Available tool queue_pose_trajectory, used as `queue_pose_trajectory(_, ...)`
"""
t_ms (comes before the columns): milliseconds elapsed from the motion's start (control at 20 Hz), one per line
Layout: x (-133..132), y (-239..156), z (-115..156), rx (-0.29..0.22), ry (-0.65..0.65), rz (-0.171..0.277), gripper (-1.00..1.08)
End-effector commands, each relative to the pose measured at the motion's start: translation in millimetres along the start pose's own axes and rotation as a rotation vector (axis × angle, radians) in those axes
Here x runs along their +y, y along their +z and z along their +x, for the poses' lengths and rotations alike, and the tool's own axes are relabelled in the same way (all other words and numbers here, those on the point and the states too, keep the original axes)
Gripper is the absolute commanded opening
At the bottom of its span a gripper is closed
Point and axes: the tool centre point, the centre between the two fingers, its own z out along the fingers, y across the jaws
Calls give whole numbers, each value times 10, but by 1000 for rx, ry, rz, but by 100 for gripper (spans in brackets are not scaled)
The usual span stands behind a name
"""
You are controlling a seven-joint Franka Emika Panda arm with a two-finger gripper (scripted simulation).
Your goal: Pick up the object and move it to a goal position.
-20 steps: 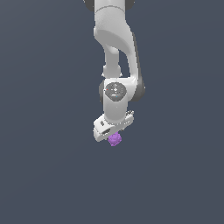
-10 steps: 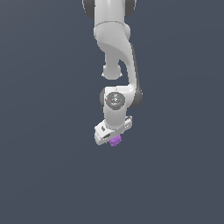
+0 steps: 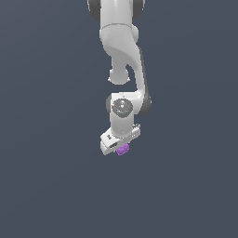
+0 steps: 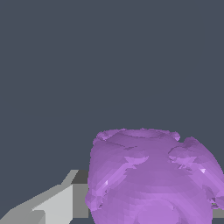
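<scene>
The object [image 3: 122, 149], a small bright purple lumpy blob, peeks out just under the white hand of the arm in the exterior view. My gripper [image 3: 122, 148] is shut on it, but it still rests on the grey ground. In the wrist view the object [image 4: 151, 177] fills much of the picture, very close to the camera, with one grey-white finger [image 4: 52, 203] pressed against its side. The other finger is hidden behind the blob.
The white arm [image 3: 123, 60] hangs down from the top of the exterior view. All around it is a plain dark grey surface with no other objects or edges in sight.
The wrist and gripper have sunk a little in the exterior view, the elbow folding lower. The purple object has stayed on the ground throughout.
</scene>
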Motion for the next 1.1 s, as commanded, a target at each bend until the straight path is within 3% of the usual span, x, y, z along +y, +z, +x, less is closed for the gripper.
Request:
queue_pose_trajectory(0,-6,4,4,0,-1,0,-100)
queue_pose_trajectory(550,-177,-90,-25,0,0,0,-100)
queue_pose_trajectory(1050,-882,-453,-116,0,0,-1,-100)
